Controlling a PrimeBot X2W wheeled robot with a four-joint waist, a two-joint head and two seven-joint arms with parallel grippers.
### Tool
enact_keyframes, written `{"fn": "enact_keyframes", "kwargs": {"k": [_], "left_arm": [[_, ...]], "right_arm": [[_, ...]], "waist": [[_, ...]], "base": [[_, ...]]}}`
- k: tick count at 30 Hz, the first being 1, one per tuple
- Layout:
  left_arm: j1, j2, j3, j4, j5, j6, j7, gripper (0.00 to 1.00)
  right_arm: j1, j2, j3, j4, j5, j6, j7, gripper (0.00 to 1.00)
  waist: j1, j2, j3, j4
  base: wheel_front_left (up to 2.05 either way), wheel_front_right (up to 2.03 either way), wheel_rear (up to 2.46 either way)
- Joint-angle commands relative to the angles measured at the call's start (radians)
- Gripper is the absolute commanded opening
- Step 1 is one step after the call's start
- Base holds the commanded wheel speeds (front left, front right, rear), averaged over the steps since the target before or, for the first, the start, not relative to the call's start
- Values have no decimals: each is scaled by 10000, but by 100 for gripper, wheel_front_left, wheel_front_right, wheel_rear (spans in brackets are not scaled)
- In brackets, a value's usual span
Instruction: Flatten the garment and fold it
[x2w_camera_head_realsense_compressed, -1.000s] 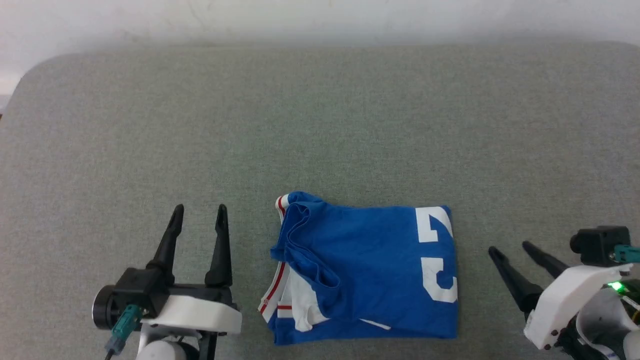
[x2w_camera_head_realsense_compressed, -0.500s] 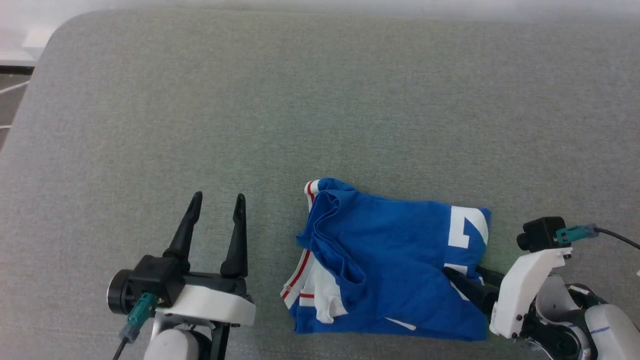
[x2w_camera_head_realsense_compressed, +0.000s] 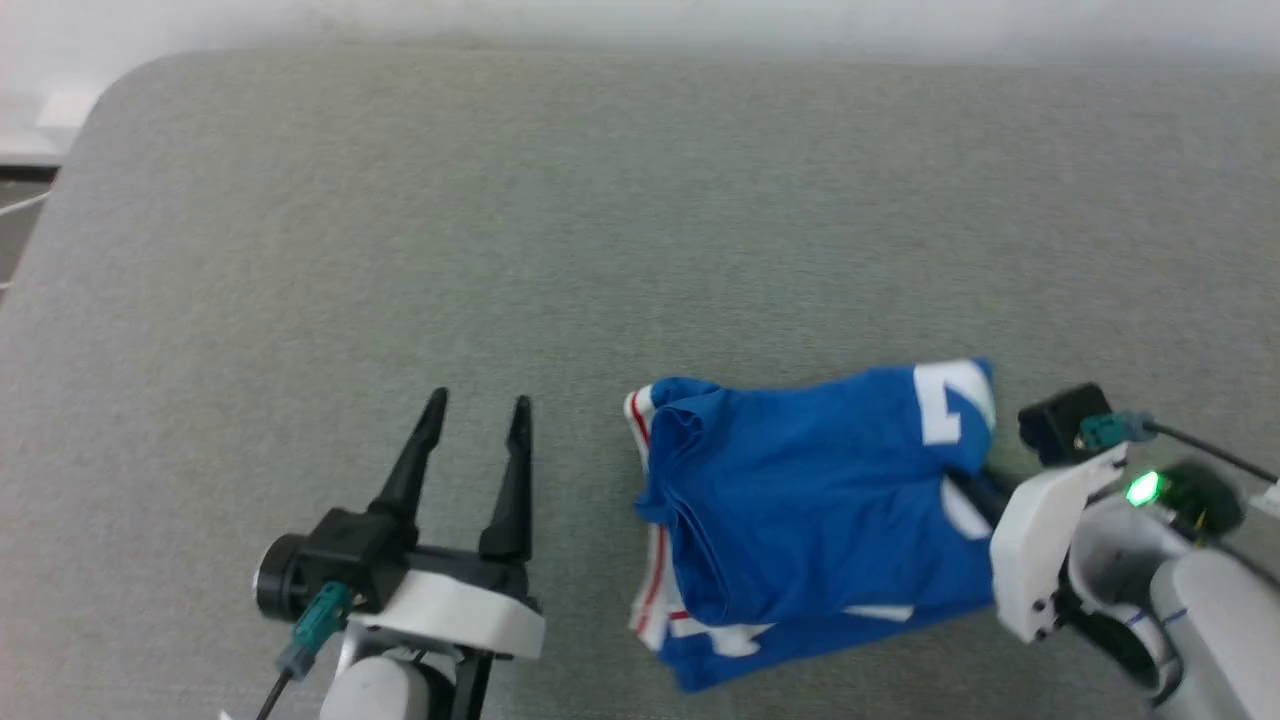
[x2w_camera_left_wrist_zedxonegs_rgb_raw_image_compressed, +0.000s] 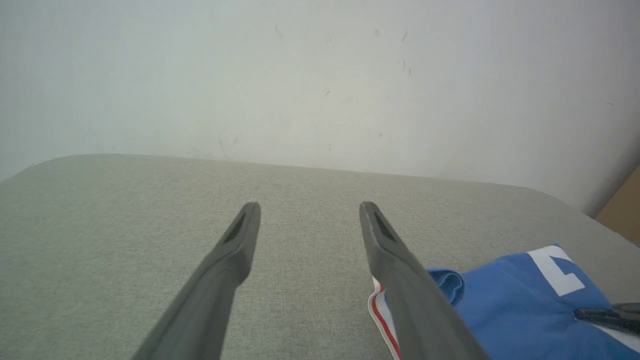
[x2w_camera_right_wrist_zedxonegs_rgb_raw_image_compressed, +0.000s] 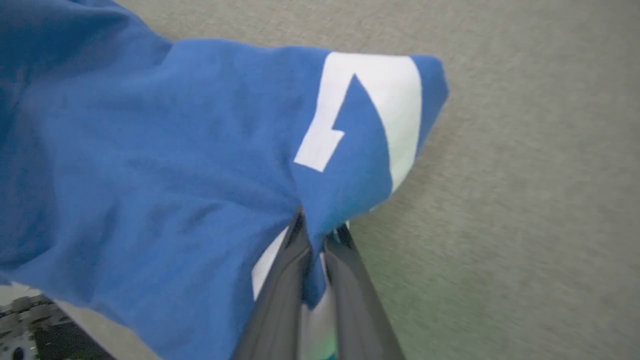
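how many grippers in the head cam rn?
2: left gripper lower left, jaws open, clear of the garment; right gripper lower right, jaws shut on its right edge.

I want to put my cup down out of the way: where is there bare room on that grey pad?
The whole far stretch of the pad, between its back edge and the shirt, is bare, as is the left side beyond the left gripper. It is crowded near the front right, where the right gripper pinches the shirt.
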Motion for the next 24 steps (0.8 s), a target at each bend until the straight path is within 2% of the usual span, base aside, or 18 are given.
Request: {"fn": "enact_keyframes", "kwargs": {"k": [1, 8, 14, 19, 24], "left_arm": [[-288, -16, -110, 12, -48, 37, -47, 100], [-1042, -17, -784, 13, -182, 144, -47, 100], [-1767, -17, -881, -75, -29, 110, -47, 100], [-2463, -17, -827, -274, 63, -18, -47, 100], [-3064, -17, -897, -452, 206, -139, -47, 100]], "right_arm": [[-292, -211, 69, -113, -279, -21, -82, 0], [-1665, -1472, 779, -848, -1568, -21, 538, 0], [-3035, -3016, 1487, -932, -1946, -21, 713, 0], [-3754, -4626, 1885, -317, -2175, -21, 21, 0], [-4086, -5509, 1708, 704, -2340, -21, -1104, 0]], "waist": [[0, 0, -120, -460], [0, 0, 412, -2083], [0, 0, 1453, -3234], [0, 0, 2426, -3462], [0, 0, 3311, -3338]], "base": [[0, 0, 0], [0, 0, 0], [0, 0, 0], [0, 0, 0], [0, 0, 0]]}}
